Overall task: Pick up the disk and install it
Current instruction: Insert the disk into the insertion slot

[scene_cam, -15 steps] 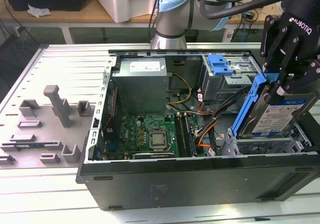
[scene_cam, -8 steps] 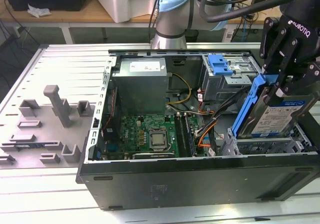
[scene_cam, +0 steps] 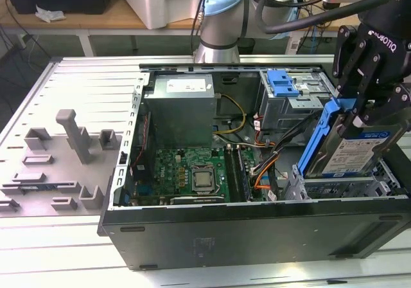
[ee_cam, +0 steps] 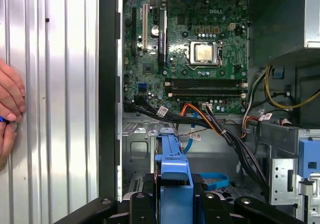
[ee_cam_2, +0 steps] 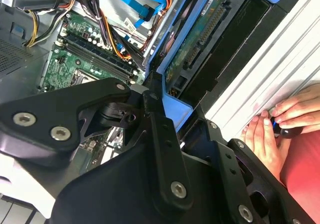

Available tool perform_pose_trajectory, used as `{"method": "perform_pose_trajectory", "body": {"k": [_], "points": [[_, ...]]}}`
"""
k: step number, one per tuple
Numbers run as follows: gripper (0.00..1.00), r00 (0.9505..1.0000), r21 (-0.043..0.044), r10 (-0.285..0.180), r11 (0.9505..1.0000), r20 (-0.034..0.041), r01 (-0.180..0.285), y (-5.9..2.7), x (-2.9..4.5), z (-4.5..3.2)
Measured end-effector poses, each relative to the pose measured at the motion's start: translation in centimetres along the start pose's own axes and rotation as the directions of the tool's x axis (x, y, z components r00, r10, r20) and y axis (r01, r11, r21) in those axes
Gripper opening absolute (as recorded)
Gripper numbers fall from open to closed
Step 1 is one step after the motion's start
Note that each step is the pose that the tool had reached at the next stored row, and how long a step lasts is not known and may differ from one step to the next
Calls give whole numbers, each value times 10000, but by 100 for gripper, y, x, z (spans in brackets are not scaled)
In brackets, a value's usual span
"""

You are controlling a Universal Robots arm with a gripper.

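**One disk gripped on edge at the case's drive bay**

One tool [scene_cam: 359, 111] clamps the disk [scene_cam: 350, 153] by its blue carrier frame, fingers pressed against both sides. In the exterior view the disk stands steeply tilted, label facing out, at about 3 o'clock of the open computer case [scene_cam: 257, 214]. Its lower end is down among the grey metal bay walls there. The motherboard [scene_cam: 186, 172] lies at the case's middle, toward 9 o'clock from the disk. The grey power supply [scene_cam: 176, 108] sits at 11 o'clock in the case, and a drive cage with a blue clip [scene_cam: 282, 85] sits at 1 o'clock. Orange, black and yellow cables run between them.

In the second wrist view the disk [ee_cam_2: 195, 44] shows its green circuit side. In the first wrist view its blue frame [ee_cam: 173, 169] rises from between the tool's [ee_cam: 174, 204] fingers. In both wrist views a person's hand [ee_cam_2: 295, 111] rests on the ribbed bench [scene_cam: 83, 82] just outside the case wall.
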State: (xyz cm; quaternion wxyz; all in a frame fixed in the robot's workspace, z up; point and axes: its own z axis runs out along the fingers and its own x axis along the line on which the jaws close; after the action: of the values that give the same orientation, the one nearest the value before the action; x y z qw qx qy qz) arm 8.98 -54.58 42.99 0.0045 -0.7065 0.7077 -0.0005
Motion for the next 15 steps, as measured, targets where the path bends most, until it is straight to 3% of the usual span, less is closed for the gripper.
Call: {"method": "perform_pose_trajectory", "body": {"k": [15], "points": [[36, 10000, 0, 0, 10000, -1, 0, 0, 22, 72]]}}
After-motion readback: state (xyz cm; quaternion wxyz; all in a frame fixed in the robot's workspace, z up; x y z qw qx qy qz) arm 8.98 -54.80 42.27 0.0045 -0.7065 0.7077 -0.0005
